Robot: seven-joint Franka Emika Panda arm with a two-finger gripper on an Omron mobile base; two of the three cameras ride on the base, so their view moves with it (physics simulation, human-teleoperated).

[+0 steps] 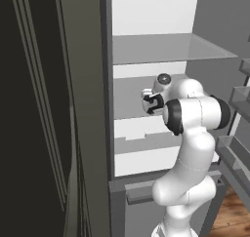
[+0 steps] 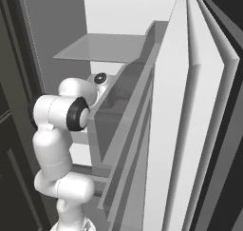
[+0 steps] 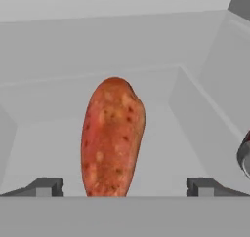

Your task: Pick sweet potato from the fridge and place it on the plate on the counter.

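- Inside the tall dark-grey fridge [image 1: 88, 133] with white inner walls, the white arm reaches over a translucent grey shelf [image 1: 171, 48] level, hand pointed at the back.
- From the hand camera, the small orange-red oblong sweet potato [image 3: 112, 138] lies on the pale shelf floor dead ahead of the claw [image 3: 125, 186], between the two dark tips and apart from both.
- Its long axis runs pretty much straight away from the claw, near end down at the fingertip line, so the fingers would close across its narrow width.
- Claw is spread wide, nothing in it.
- My guess: push forward a bit more, then squeeze. The rounded skin might roll sideways.
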